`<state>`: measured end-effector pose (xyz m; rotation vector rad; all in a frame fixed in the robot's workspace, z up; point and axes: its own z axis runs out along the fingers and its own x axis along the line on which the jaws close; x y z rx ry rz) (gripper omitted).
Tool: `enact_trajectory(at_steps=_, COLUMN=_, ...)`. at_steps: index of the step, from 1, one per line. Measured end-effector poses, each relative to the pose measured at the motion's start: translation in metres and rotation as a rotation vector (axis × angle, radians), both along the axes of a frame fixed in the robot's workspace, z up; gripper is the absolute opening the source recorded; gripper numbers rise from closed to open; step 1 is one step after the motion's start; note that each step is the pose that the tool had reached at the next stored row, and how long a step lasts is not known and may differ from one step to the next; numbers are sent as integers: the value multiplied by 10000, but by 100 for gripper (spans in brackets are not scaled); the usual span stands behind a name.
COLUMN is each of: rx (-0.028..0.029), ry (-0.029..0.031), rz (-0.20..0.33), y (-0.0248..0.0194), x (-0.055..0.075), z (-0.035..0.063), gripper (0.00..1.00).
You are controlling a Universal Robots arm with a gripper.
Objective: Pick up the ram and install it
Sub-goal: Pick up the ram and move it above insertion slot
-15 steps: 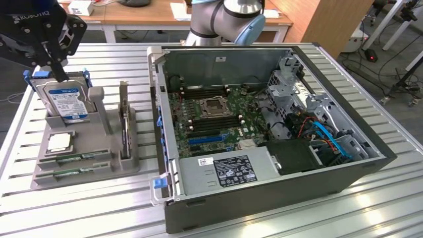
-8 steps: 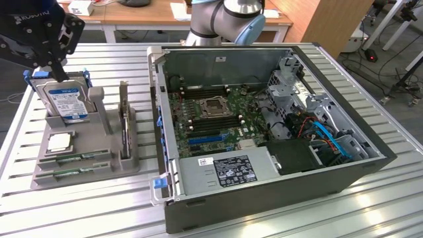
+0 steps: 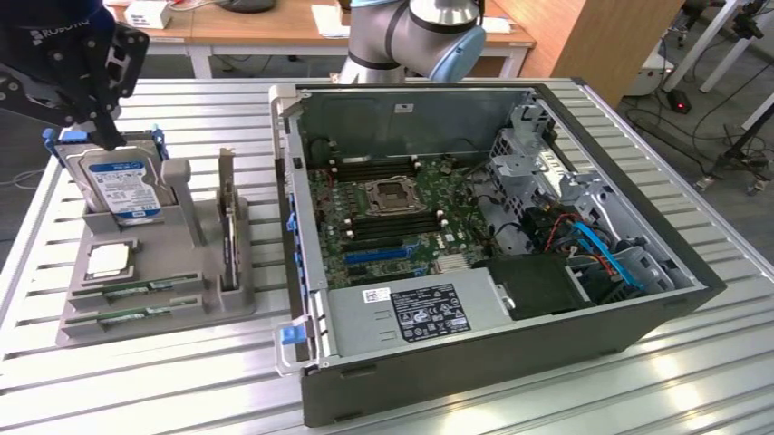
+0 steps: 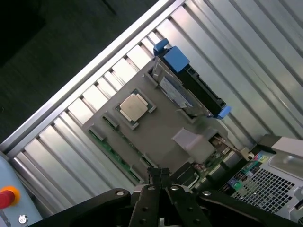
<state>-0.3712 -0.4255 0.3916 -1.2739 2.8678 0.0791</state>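
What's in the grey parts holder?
The holder carries an upright hard drive, a flat CPU, two ram sticks and a card on edge. Drive and card bottoms are hidden inside it.

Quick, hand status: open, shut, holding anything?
Hand: shut, fingertips together with nothing between them, hanging over the grey parts holder.

A ribbed aluminium table (image 3: 701, 381) of long parallel slats carries 2 things. A black computer case (image 3: 484, 376) lies on its side in the middle of the slats, its open side facing up. A grey moulded holder (image 3: 169, 258) stands flat on the slats just beside the case, on the exterior view's left of it, with a narrow strip of bare table between them. Bare slats run on all around the case.
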Motion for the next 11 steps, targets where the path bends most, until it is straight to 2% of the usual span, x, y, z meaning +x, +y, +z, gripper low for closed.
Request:
enact_trajectory(at_steps=7, rx=0, ry=0, rz=1275, y=0, x=0, z=-2, gripper=9)
enact_trajectory(at_steps=8, rx=0, ry=1, rz=1635, y=0, x=0, z=-3, gripper=9)
enact_trajectory(at_steps=11, rx=0, ry=0, rz=2175, y=0, x=0, z=-4, gripper=9)
